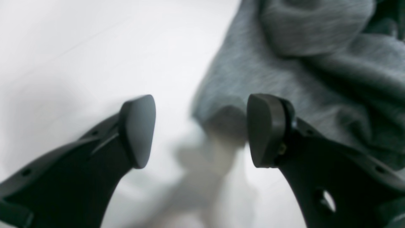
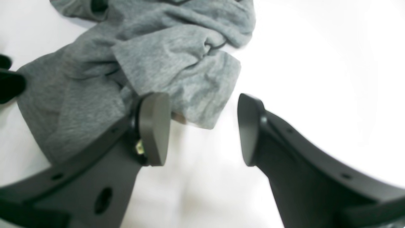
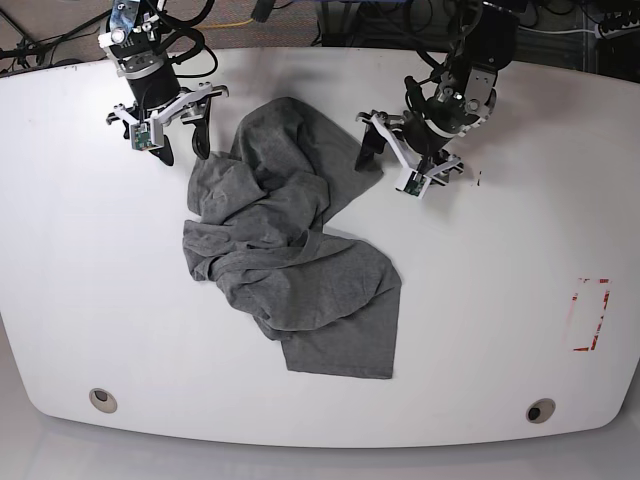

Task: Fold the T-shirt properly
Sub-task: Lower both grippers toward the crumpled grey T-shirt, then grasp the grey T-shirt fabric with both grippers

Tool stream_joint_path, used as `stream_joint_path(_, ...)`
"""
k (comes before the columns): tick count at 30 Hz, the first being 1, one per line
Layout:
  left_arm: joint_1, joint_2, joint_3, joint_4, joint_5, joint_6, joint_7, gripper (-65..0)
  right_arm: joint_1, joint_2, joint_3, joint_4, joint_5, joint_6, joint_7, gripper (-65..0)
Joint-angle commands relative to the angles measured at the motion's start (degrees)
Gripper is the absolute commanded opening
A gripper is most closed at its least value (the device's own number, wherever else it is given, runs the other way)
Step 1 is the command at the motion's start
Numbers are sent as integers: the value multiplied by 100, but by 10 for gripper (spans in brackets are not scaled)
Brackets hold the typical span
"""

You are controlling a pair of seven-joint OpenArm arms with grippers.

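Observation:
The heather-grey T-shirt (image 3: 290,260) lies crumpled and wrinkled in the middle of the white table (image 3: 500,330). My left gripper (image 3: 405,155) is open and empty at the shirt's far right edge. In the left wrist view the left gripper (image 1: 201,129) hangs over a corner of the T-shirt (image 1: 284,63), which lies between its fingers (image 1: 265,129). My right gripper (image 3: 182,148) is open and empty at the shirt's far left edge. In the right wrist view the right gripper (image 2: 204,129) spans a corner of the T-shirt (image 2: 142,63).
A red-marked rectangle (image 3: 590,313) is on the table at the right. Two round holes (image 3: 100,400) (image 3: 540,410) sit near the front edge. Cables run behind the table's back edge. A dark shape (image 2: 9,85) shows at the left edge of the right wrist view.

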Motion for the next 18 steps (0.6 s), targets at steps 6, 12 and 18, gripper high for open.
stream_joint_path(6, -124, 9, 384, -293, -46, -47, 83, -232, 14, 34, 17, 110, 86, -6, 145, -325)
stream_joint_path(12, -291, 17, 437, -610, -46, -47, 74, -361, 67, 34, 8, 101, 86, -6, 145, -325)
stream_joint_path(18, -493, 0, 428, -1032, -46, -47, 74, -650, 383, 34, -1, 83, 86, 11, -40, -325)
